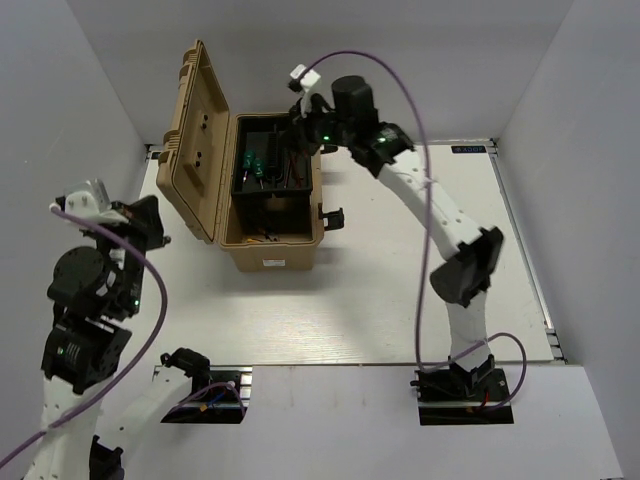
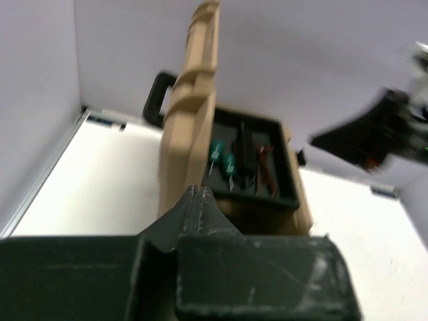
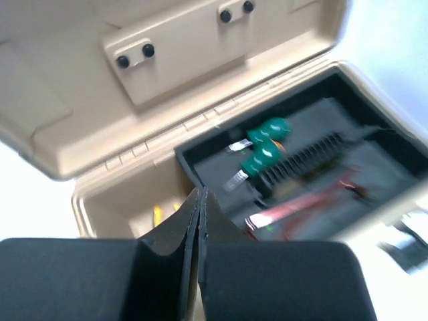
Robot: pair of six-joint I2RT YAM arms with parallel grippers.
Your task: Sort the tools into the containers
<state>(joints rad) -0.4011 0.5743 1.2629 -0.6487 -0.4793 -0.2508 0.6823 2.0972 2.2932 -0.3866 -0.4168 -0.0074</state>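
The tan toolbox (image 1: 270,245) stands open, its ribbed lid (image 1: 195,140) upright on the left. Its black inner tray (image 1: 300,185) holds two green-handled screwdrivers (image 1: 256,163), which also show in the right wrist view (image 3: 262,157) and the left wrist view (image 2: 217,150). Yellow pliers handles (image 3: 157,215) show in the box's open part beside the tray. A dark ribbed piece (image 3: 301,160) and a reddish item (image 3: 314,200) lie in the tray; I cannot make out hex keys. My right gripper (image 1: 298,122) (image 3: 200,194) is shut and empty above the tray. My left gripper (image 1: 160,232) (image 2: 196,192) is shut and empty, left of the lid.
The toolbox's black handle (image 2: 157,100) sticks out behind the lid, and a black latch (image 1: 333,217) hangs on its right side. The white table (image 1: 400,300) is walled at the back and both sides. The right arm (image 2: 374,134) reaches in over the box.
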